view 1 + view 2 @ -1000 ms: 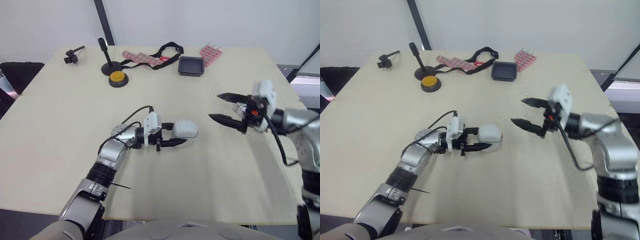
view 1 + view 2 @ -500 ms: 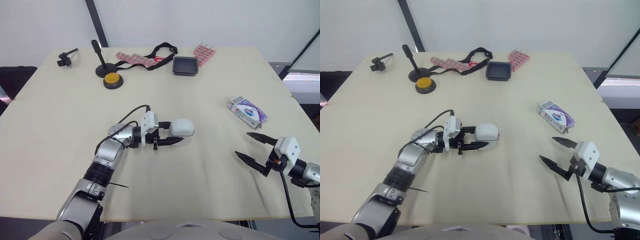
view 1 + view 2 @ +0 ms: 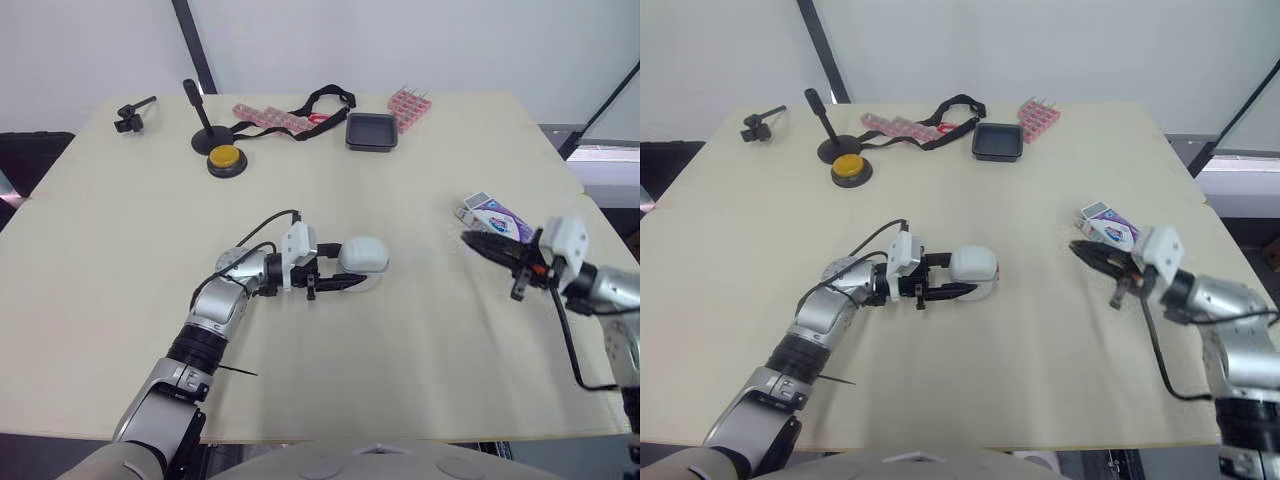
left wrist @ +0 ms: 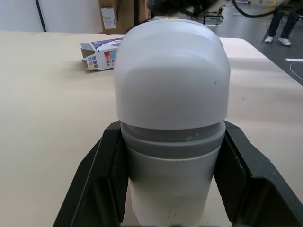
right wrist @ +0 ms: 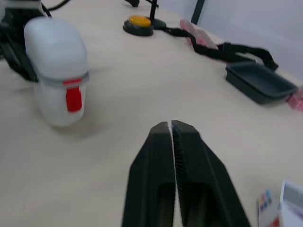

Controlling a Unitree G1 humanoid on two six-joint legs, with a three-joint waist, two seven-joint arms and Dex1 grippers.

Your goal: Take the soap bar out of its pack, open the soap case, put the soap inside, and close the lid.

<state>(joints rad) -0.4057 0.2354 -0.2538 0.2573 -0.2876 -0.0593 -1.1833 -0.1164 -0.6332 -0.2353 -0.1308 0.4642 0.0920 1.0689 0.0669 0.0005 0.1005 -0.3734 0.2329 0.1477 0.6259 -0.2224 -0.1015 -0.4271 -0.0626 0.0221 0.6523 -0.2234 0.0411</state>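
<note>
Two closed grippers: left gripper [image 3: 345, 269] clamping soap case [image 3: 366, 255], right gripper [image 5: 171, 128] pinched empty by soap pack [image 3: 498, 217]; unpacking seemingly pending, needing fingers spread

Pale beige table [image 3: 110, 260], plain white wall [image 3: 420, 40] behind it, slanted black pole [image 3: 183, 30] against the wall, grey floor [image 4: 284, 52] beyond

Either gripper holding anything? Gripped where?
Left gripper holds the soap case, one finger on each side of its base half, below the lid seam. Right gripper is shut on nothing.
</note>
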